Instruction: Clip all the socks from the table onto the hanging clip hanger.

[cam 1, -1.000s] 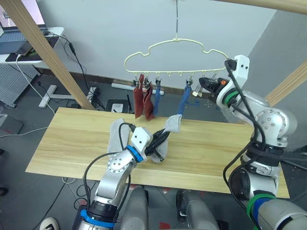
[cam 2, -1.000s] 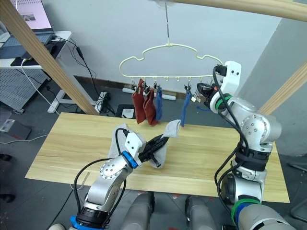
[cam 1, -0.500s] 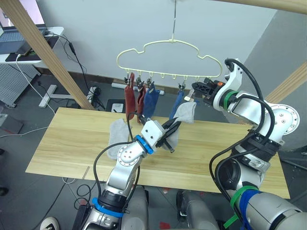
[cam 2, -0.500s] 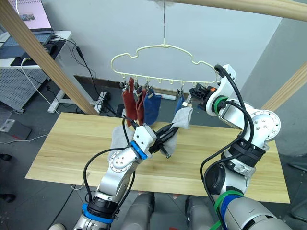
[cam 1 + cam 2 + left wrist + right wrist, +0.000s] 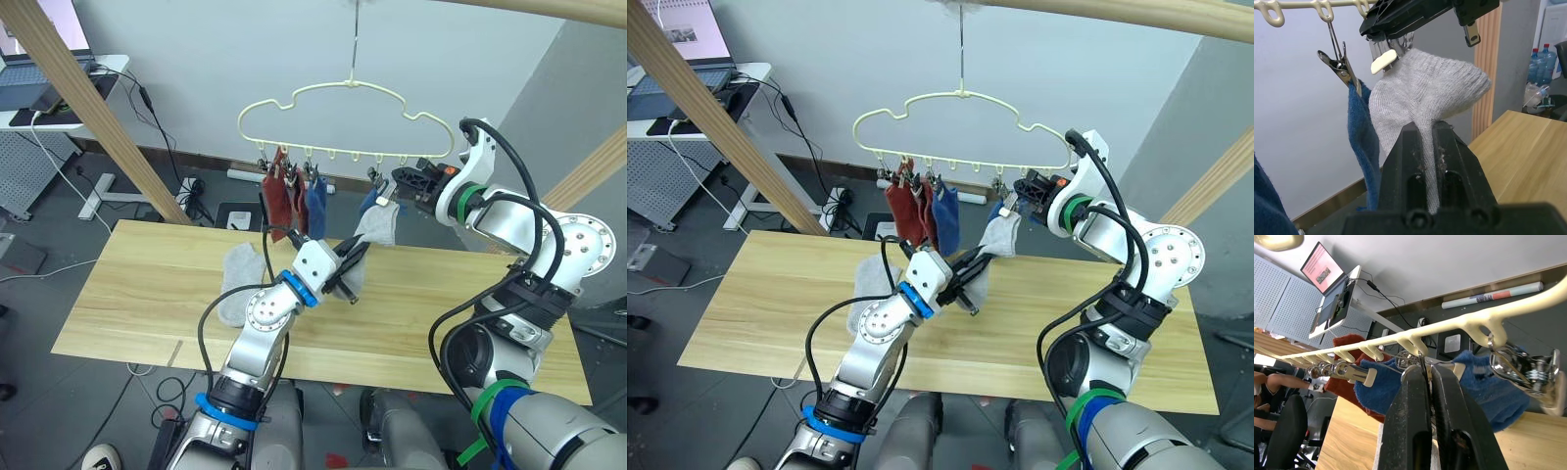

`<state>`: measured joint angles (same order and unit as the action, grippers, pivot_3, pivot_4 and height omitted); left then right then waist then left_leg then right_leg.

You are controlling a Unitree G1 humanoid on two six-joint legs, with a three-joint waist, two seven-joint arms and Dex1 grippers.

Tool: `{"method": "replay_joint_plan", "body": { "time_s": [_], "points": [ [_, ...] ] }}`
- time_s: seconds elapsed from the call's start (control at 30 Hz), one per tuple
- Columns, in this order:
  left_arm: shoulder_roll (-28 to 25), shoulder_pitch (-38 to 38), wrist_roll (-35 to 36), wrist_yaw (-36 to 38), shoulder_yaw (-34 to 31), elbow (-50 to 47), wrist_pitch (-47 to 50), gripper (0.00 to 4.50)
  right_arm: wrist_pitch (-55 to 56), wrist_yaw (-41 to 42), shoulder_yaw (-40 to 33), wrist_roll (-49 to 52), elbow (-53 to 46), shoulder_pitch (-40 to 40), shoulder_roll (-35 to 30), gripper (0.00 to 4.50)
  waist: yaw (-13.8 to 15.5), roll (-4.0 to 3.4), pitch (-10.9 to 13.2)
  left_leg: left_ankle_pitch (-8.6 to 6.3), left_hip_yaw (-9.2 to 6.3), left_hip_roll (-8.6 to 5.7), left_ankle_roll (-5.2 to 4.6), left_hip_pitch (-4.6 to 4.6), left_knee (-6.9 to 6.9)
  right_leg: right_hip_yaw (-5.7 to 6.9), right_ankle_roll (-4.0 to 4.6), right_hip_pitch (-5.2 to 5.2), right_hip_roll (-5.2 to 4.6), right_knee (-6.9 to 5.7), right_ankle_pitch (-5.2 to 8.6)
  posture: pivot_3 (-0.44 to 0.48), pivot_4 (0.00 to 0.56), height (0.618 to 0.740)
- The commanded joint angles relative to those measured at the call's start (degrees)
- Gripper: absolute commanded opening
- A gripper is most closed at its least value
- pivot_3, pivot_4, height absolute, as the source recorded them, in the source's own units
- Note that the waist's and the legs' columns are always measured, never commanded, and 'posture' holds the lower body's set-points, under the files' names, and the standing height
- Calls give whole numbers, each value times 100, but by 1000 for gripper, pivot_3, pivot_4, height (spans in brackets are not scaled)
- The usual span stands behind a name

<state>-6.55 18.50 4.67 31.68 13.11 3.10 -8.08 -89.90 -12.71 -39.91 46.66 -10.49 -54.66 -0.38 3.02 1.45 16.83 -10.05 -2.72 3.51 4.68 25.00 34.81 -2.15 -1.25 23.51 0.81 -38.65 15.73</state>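
Grey sock (image 5: 237, 284) waits on the table (image 5: 137, 294). Left gripper (image 5: 345, 272) is pinched tight on another grey sock (image 5: 380, 223), lifting its top toward the hanger (image 5: 345, 117), where the right gripper (image 5: 404, 182), fingers squeezed together on a clip (image 5: 1421, 363), seemingly holds it for loading.

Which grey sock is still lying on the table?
The light grey sock lying flat on the table, beside the left arm. The other grey sock is off the wood, held up by the left gripper at the clip hanger.
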Motion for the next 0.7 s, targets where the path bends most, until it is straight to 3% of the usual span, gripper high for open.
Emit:
{"method": "replay_joint_plan", "body": {
  "time_s": [0.03, 0.13, 0.17, 0.33, 0.43, 0.57, 0.67, 0.7],
  "points": [
    [93, 75, -62, -100, 46, -70, -174, 39, -260, -413, -132, -47, 218, 325, -176, 0, 0, 0, 0, 0, 0, 0, 0, 0, -1, 0, 0, 0, 0, 1, 0, 85, 294, 740],
    [121, 105, -76, -124, 54, -45, -198, 39, -260, -363, -45, 116, 236, 359, -266, 0, -1, 0, 0, -2, 1, 0, -3, 2, -1, -1, 0, 0, 0, 5, 0, 86, 294, 740],
    [129, 114, -76, -129, 60, -43, -199, 14, -260, -317, -40, 206, 233, 362, -274, 266, -1, 0, 0, -3, 1, 0, -4, 3, -2, 0, 0, 0, 0, 6, 0, 86, 294, 740],
    [154, 137, -52, -58, 128, -69, -217, 0, -260, -211, -8, 592, 186, 380, -330, 2048, -31, -4, 2, -4, 2, 2, -7, 13, -3, -1, 0, 8, 0, 10, 0, 89, 292, 740],
    [132, 157, -73, 9, 189, -63, -158, 0, -260, -146, -79, 789, 138, 326, -381, 3080, -112, -12, 7, -2, 11, 0, -8, 81, 7, -9, -3, 83, 3, -18, -2, 86, 288, 740],
    [147, 156, 6, 97, 259, -61, 50, 0, -260, -5, -182, 1493, -84, 420, -605, 4481, -192, -15, 9, -2, 10, 3, -9, 90, 3, -5, -2, 94, 6, -21, -2, 83, 287, 740],
    [165, 127, 102, 191, 298, -45, 255, 0, -260, 54, -222, 2311, -311, 614, -794, 4481, -225, -16, 10, -3, 10, 5, -10, 90, 1, -5, -3, 94, 9, -21, -1, 66, 288, 740],
    [180, 120, 140, 212, 303, -43, 321, 289, -260, 17, -238, 2570, -388, 699, -840, 4498, -229, -16, 10, -3, 11, 4, -10, 90, 0, -7, -5, 94, 9, -20, 0, 62, 287, 740]
  ]
}}
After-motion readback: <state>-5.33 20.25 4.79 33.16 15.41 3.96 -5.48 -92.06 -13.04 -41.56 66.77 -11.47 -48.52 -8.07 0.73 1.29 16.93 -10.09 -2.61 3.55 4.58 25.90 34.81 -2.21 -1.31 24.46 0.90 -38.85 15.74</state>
